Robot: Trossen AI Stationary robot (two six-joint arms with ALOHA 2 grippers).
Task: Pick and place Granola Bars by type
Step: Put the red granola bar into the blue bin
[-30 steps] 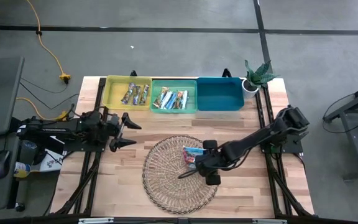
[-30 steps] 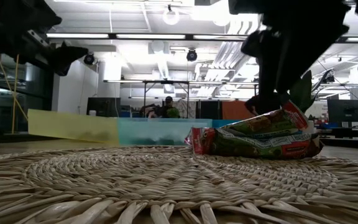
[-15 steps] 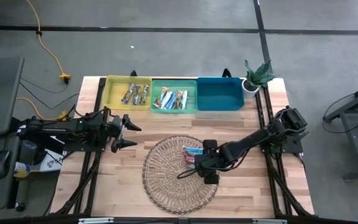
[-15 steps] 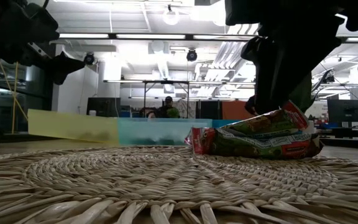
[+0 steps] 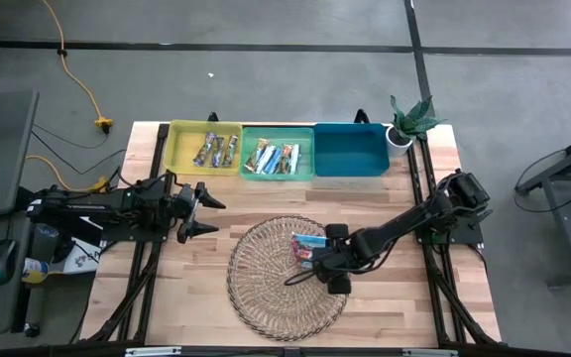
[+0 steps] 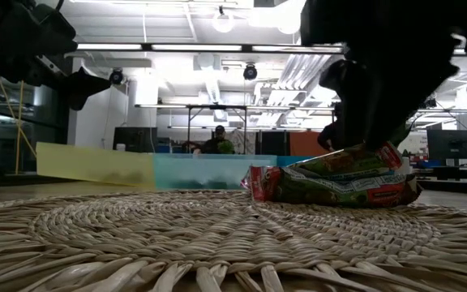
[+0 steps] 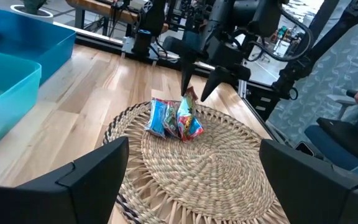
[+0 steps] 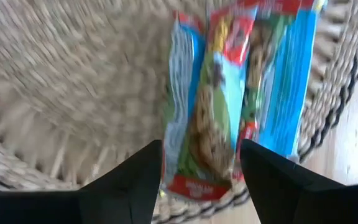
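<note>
Nearest the front edge of the pale wooden plank surface (image 5: 385, 307) lies the round woven wicker tray (image 5: 266, 288), and on its right-hand part rest the last teal-and-pink wrapped granola bars (image 5: 308, 246), a small cluster lying side by side and touching. The right gripper (image 8: 199, 163) hangs directly over them, jaws partly open with nothing between them, one finger on each side of the middle bar, so the step in hand looks like the approach for a pick. The next move probably calls for lowering until the fingers straddle only one wrapper, then closing without dragging its neighbours. To the left, off the tray, the left gripper (image 5: 203, 211) waits with jaws released and empty. Farther back stand three rectangular plastic bins: the yellow bin (image 5: 178, 159) holding brown-silver bars, the green bin (image 5: 250, 171) holding blue-white bars, and the empty blue bin (image 5: 350, 151), seemingly the destination.
</note>
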